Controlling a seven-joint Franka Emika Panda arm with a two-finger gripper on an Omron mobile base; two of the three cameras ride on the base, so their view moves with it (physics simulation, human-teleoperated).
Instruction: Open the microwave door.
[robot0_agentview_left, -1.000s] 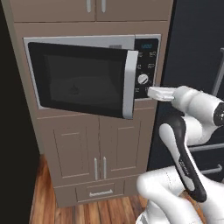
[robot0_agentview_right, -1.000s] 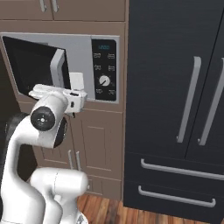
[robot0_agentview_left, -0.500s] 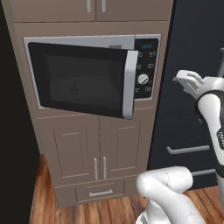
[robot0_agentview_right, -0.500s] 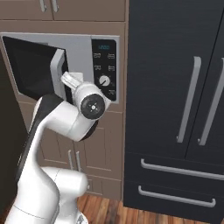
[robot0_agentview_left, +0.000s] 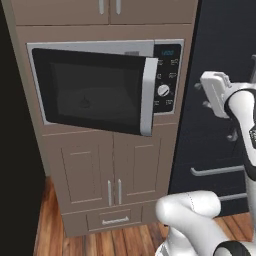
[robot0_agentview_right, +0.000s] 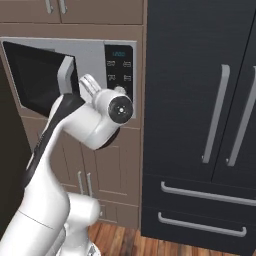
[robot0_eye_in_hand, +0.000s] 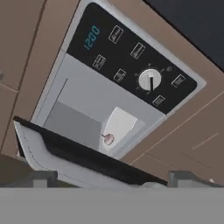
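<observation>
Door ajar, tool pulled away to the right.

Left base view: microwave door (robot0_agentview_left: 95, 90) swung partly out from the microwave (robot0_agentview_left: 167, 75), as a second ago; tool (robot0_agentview_left: 214, 92) now off the handle (robot0_agentview_left: 148, 95), over by the fridge (robot0_agentview_left: 225, 60). Right base view: arm (robot0_agentview_right: 95, 120) raised before the control panel. Hand view: door edge below, pale interior (robot0_eye_in_hand: 83, 118) exposed. Tool grip: cannot tell. Wider swing likely needed.

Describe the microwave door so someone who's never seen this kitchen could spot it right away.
Find the tan cabinet column left of the black fridge; the microwave is built into it at chest height. Its door is the big black glass panel with silver trim and a vertical silver bar handle. Unlike the tan cabinet doors, it is dark and stands ajar, hinged at its left.
</observation>
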